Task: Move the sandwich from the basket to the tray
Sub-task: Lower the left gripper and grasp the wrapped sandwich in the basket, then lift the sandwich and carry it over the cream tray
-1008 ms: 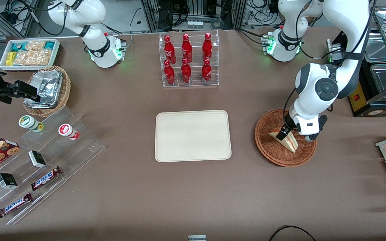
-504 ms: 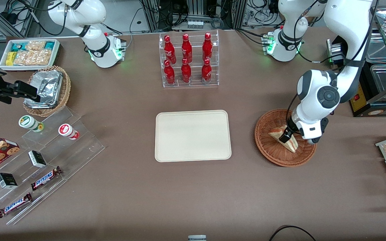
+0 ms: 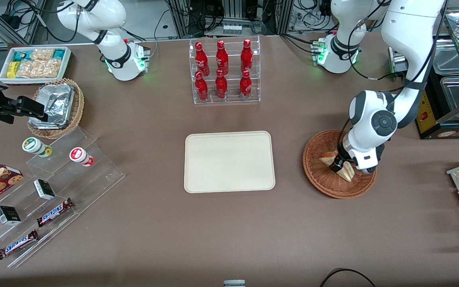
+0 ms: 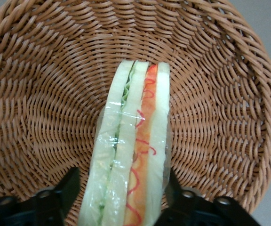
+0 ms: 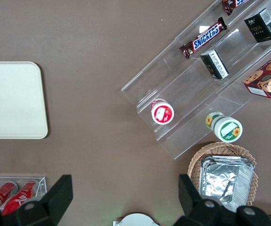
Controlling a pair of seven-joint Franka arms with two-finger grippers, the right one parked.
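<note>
The gripper (image 3: 339,165) is down inside the basket (image 3: 318,177), its two dark fingers (image 4: 69,186) straddling the sandwich (image 3: 346,171). From the wrist view the fingers stand one on each flank of the wedge, just beside or touching its plastic wrap; I cannot tell whether they have pressed in yet, so call it spread around the sandwich rather than clenched.

The sandwich (image 4: 131,155) lies on the woven floor of the basket (image 4: 229,94), wrapped in clear film, with its cut edge up: white bread, a green layer, more bread, then an orange-red strip. In the front view one pale corner shows at about 10 o'clock of the gripper, the layered end at about 4 o'clock.

The tray (image 3: 229,161) sits at the middle of the table, at 9 o'clock of the basket and well apart from it, with nothing on it. A clear rack of red bottles (image 3: 223,71) stands at 12 o'clock of the tray. The foil basket (image 3: 56,107) lies toward the parked arm's end, at roughly 10 o'clock of the tray.
</note>
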